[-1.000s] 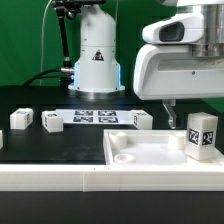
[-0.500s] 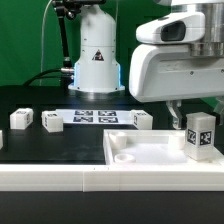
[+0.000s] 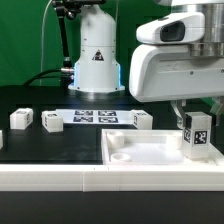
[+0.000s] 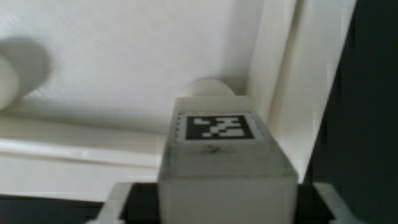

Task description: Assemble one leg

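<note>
White plastic is filling the claw [image 3: 196, 126]: its fingers [image 3: 185, 123] are closing on opposite sides of the leg [image 3: 197, 150] and gripping it by the upper part, the opening being no wider than the post itself. The leg is standing upright with its black-and-white tag [image 3: 199, 137] facing the exterior camera. It is standing in the corner of the large flat panel [image 3: 150, 152] at the exterior view's right. Its lower end is touching the panel.

In the wrist view the leg [image 4: 221, 165] is running straight out from the claw, tag [image 4: 219, 127] uppermost. A round socket [image 4: 210, 88] in the panel [image 4: 107, 110] is showing just beyond the leg's far end, partly covered by it. The leg's end is resting on the panel, close beside the panel's raised edge.

Three other posts are lying loose on the black bench [image 3: 30, 140], well apart from the claw: one [image 3: 20, 118] and a second [image 3: 52, 122] toward the exterior view's left, a third [image 3: 141, 120] just beside the marker board [image 3: 95, 117].
</note>
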`<state>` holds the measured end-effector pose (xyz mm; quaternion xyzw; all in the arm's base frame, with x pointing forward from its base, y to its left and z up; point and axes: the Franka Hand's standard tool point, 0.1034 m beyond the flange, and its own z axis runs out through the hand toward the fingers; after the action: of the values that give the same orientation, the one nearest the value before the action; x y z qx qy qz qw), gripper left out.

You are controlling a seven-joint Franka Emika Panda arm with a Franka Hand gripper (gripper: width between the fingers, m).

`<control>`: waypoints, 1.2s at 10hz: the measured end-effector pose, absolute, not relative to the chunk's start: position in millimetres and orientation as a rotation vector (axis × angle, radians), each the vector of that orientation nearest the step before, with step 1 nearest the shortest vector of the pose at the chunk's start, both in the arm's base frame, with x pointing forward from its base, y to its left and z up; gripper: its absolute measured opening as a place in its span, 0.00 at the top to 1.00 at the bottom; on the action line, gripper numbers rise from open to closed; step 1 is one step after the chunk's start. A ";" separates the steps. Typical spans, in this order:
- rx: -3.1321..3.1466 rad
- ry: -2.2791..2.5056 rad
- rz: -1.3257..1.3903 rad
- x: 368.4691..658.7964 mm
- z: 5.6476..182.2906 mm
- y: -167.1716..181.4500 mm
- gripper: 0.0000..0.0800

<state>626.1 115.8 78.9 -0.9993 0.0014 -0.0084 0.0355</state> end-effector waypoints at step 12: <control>-2.535 1.709 0.049 626.0 76.8 118.1 0.54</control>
<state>626.0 118.1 76.8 -0.8284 0.5583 0.0160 0.0418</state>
